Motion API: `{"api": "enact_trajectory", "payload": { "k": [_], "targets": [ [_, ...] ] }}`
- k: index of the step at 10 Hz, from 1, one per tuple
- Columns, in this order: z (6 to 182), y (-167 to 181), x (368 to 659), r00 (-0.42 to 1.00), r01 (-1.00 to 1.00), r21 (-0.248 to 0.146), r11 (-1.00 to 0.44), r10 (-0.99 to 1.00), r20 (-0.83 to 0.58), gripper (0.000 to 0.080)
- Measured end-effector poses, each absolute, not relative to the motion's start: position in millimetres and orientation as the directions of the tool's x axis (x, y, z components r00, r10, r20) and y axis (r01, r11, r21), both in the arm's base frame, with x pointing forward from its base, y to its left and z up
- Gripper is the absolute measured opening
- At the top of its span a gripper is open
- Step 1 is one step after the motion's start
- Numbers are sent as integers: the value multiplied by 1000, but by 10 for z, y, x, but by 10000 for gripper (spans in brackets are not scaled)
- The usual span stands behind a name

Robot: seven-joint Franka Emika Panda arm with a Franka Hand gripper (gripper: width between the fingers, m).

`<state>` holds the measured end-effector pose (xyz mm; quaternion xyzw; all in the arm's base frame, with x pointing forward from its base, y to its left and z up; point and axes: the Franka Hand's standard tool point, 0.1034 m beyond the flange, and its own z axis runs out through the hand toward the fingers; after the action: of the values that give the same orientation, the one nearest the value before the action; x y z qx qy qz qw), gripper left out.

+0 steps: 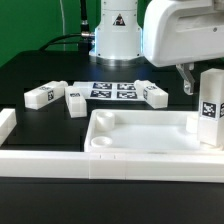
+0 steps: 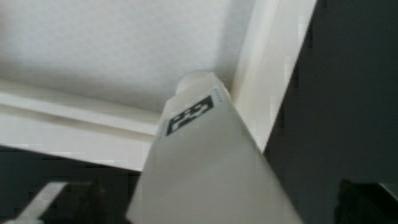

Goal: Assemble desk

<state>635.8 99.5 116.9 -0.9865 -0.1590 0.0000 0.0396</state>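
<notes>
one white tray-like tabletop [image 1: 145,130], four white tagged block legs, first leg [image 1: 40,95], second leg [image 1: 75,101] and third leg [image 1: 153,95] lying flat, fourth leg [image 1: 208,108] upright in a tabletop corner, one marker board [image 1: 113,90]

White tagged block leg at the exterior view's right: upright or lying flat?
Upright. The white tagged block leg stands on end at a corner of the white plastic tray-like tabletop; seated in its socket, cannot tell.
</notes>
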Motion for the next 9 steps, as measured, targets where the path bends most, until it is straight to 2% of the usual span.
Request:
{"api": "enact_trajectory", "payload": {
  "k": [4,6,8,9],
  "targets": [
    [1139,960,6346,826,563,-71,-823,563,28,649],
    [1124,961,6342,809,587,-69,-807,587,28,649],
    [1121,954,6342,810,586,-69,-807,586,27,382],
    [1119,954,6341,810,586,-69,-807,586,27,382]
  ]
}}
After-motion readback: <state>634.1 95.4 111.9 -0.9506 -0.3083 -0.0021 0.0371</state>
